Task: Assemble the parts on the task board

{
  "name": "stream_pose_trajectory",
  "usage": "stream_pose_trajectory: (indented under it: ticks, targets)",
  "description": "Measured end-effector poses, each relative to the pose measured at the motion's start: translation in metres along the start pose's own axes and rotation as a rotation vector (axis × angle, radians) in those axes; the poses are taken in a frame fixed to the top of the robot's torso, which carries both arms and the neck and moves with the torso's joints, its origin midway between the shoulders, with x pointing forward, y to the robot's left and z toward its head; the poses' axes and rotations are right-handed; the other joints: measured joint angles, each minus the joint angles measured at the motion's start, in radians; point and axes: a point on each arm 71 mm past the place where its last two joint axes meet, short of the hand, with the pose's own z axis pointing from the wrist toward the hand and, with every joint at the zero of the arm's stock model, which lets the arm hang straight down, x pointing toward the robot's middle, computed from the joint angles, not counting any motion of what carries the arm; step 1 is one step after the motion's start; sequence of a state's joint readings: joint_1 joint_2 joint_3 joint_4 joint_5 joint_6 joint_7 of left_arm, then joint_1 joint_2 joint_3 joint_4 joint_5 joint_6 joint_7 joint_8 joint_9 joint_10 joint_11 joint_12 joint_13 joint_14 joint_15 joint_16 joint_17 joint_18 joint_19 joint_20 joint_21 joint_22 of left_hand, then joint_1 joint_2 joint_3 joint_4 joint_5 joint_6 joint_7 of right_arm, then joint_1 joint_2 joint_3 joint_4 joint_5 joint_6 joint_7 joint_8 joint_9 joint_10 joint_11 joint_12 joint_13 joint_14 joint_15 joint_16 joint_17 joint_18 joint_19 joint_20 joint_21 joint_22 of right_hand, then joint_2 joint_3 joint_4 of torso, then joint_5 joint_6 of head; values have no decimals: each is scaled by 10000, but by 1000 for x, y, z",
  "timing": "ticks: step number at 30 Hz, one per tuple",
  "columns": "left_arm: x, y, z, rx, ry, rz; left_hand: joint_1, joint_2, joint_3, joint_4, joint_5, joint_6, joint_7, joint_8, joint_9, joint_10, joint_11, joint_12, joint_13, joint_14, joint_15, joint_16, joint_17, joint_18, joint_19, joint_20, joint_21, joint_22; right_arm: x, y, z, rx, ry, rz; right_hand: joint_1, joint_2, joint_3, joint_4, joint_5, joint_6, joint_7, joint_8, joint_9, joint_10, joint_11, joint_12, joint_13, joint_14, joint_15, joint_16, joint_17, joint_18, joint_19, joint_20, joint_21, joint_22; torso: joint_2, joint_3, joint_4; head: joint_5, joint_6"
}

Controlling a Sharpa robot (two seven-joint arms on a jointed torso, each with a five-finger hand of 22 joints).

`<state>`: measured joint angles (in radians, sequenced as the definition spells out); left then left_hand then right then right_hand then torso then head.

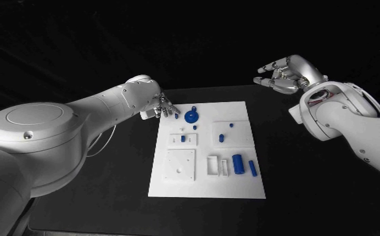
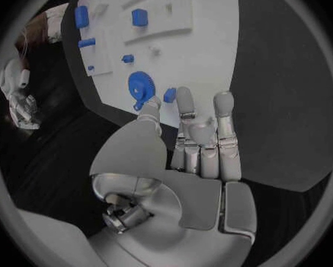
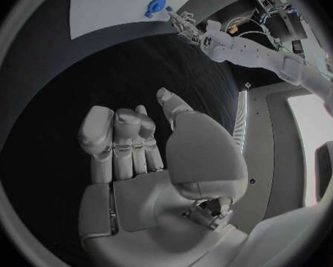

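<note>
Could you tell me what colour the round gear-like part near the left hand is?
The round gear-like part is blue; the left wrist view shows it best.

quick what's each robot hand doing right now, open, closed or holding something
Left robot hand: open, fingers extended at the task board's far corner, holding nothing.
Right robot hand: fingers curled in, holding nothing, raised off to the side of the board.

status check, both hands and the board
Left hand open at task board far-left corner, beside blue gear. Right hand raised off board, empty. Nothing blocking.
</note>
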<state>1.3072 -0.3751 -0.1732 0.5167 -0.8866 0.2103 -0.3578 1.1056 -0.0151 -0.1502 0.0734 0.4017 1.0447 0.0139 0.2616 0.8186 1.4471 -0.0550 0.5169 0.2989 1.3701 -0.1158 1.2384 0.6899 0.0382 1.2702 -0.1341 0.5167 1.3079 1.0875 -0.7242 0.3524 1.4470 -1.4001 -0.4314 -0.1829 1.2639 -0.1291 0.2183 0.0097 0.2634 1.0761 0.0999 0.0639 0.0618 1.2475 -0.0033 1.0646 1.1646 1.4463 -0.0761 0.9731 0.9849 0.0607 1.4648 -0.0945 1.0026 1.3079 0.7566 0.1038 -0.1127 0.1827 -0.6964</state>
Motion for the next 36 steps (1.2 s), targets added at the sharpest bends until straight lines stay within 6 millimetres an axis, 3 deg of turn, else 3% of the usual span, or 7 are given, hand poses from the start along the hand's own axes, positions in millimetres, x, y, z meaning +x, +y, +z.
stream_pose_trajectory:
  ticks: [31,36]
  targets:
    - [7,-4,2,233,177,45,58,227,-106,-169,0,-71,71,-2,-353,-107,37,38,-13,-34,35,0,-98,0,-35,35,-1,-4,2,2,1,-10,12,42,0,0,29,28,0,0,0,0,0,0,0,0,2,0,0,0,-2,0,0,0,0,-3,-6,11,28,-1,-63]
    - [8,-7,2,293,212,26,200,369,-128,-317,0,-71,71,-2,-424,-107,37,38,-23,-70,-1,0,-112,2,-73,-3,-1,-4,3,3,2,-24,22,64,0,0,29,28,0,0,0,0,0,0,0,0,2,0,0,0,-2,0,0,0,0,-3,-4,20,17,34,-81]
